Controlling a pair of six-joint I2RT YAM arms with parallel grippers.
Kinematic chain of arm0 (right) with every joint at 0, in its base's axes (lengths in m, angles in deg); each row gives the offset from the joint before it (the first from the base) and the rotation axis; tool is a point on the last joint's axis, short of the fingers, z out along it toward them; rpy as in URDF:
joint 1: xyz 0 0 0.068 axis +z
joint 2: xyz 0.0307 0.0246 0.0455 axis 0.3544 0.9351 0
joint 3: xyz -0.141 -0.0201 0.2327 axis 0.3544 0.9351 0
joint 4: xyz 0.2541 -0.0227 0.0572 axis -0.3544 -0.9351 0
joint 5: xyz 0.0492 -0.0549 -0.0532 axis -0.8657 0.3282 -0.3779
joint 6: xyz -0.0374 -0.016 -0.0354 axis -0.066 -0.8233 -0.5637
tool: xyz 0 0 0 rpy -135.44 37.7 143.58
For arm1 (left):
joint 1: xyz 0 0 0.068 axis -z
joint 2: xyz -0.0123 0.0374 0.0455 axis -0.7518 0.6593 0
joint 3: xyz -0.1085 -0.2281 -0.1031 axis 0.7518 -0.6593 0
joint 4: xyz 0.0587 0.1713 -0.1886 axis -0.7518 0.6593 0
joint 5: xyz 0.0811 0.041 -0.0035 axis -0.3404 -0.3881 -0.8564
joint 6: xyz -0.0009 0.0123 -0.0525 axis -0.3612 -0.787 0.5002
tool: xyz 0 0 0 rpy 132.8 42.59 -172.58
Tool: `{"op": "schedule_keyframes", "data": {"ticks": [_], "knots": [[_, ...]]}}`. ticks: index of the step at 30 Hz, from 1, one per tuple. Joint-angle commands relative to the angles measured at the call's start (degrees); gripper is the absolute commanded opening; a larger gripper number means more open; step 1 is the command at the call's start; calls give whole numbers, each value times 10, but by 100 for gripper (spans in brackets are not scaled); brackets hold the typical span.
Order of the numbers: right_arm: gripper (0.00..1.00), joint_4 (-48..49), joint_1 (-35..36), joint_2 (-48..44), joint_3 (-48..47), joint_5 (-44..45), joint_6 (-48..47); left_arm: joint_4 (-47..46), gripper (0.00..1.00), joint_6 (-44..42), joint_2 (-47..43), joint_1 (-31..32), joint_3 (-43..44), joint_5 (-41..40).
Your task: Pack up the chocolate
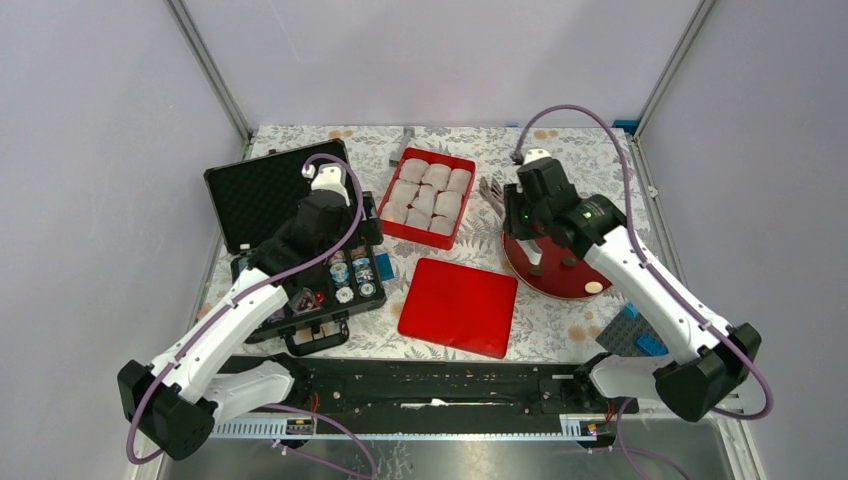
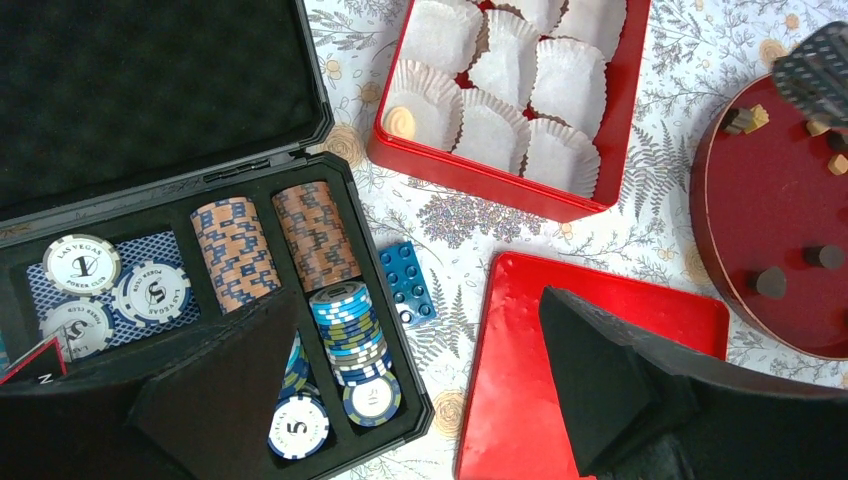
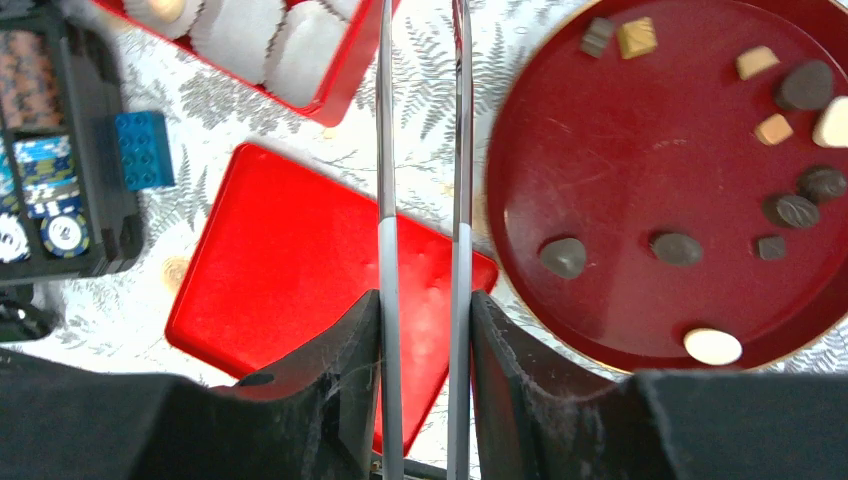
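Beside the red plate (image 3: 620, 150) of chocolate (image 3: 564, 257), right gripper (image 3: 425, 310) jaws clamp tongs (image 3: 386, 150); left gripper (image 2: 420, 310) jaws gape over "LAS VEGAS" chips (image 2: 82, 263).

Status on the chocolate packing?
Left gripper open, empty. Right gripper shut on tongs. Chocolates mostly on plate, one in box. Lid off; nothing blocking.

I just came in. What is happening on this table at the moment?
The robot is packing chocolate into a red box lined with paper cups. The right hand grips metal tongs near the round red plate, where many pieces lie loose. One pale piece already sits in a corner cup. The left hand is open and empty above the poker chip case.
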Motion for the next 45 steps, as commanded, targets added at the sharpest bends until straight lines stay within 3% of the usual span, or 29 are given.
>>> {"op": "schedule_keyframes", "data": {"ticks": [1, 11, 30, 39, 45], "knots": [[22, 21, 55, 45, -50, -6, 5, -16, 99, -3, -22, -3, 18, -16], [22, 71, 122, 164, -104, -29, 1, -9, 99, 2, -32, -3, 10, -19], [26, 87, 132, 254, -121, -39, -2, -2, 99, -4, -38, -4, 3, -30], [42, 82, 136, 266, -142, -30, 5, -4, 99, -8, -31, -4, 6, -20], [46, 82, 138, 268, -145, -24, 7, -3, 99, -8, -39, -4, -2, -20]]}}
